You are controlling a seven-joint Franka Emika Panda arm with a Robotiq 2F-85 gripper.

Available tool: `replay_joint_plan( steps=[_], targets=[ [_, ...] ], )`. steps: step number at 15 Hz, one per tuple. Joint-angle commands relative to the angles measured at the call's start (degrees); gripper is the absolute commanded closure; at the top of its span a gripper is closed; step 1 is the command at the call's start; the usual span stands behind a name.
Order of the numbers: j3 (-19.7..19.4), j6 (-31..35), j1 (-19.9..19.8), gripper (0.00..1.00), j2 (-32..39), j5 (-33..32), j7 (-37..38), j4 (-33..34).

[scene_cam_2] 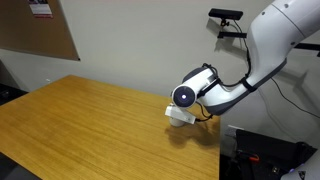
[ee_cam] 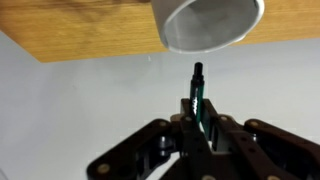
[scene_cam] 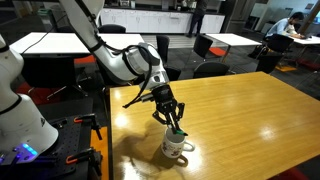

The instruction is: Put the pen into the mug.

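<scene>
The white mug (scene_cam: 178, 146) stands near the wooden table's edge; it also shows in an exterior view (scene_cam_2: 180, 116), mostly behind my wrist. In the wrist view the mug (ee_cam: 207, 22) is at the top, its open mouth facing the camera. My gripper (scene_cam: 174, 124) hovers just above the mug and is shut on the green pen (ee_cam: 196, 95), which sticks out from between the fingers (ee_cam: 198, 125) toward the mug's rim. The pen's tip is close to the mug's mouth, but it is not inside.
The wooden table (scene_cam: 240, 115) stretches away from the mug, its edge (scene_cam: 112, 130) close beside it. Black equipment (scene_cam: 75, 140) stands by that edge. Chairs, white tables and a seated person (scene_cam: 285, 30) are far behind. A corkboard (scene_cam_2: 35, 30) hangs on the wall.
</scene>
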Motion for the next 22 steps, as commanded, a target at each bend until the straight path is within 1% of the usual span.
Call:
replay_joint_plan(
  steps=[1,17,22],
  targets=[
    [1.0,-1.8,-0.3,0.97,1.9,-1.0,1.9,1.4],
    [2.2,-1.6,-0.1,0.97,8.0,0.4,0.4,6.4],
    [2.3,-5.2,1.0,0.97,9.0,-0.9,1.2,6.9]
  ],
)
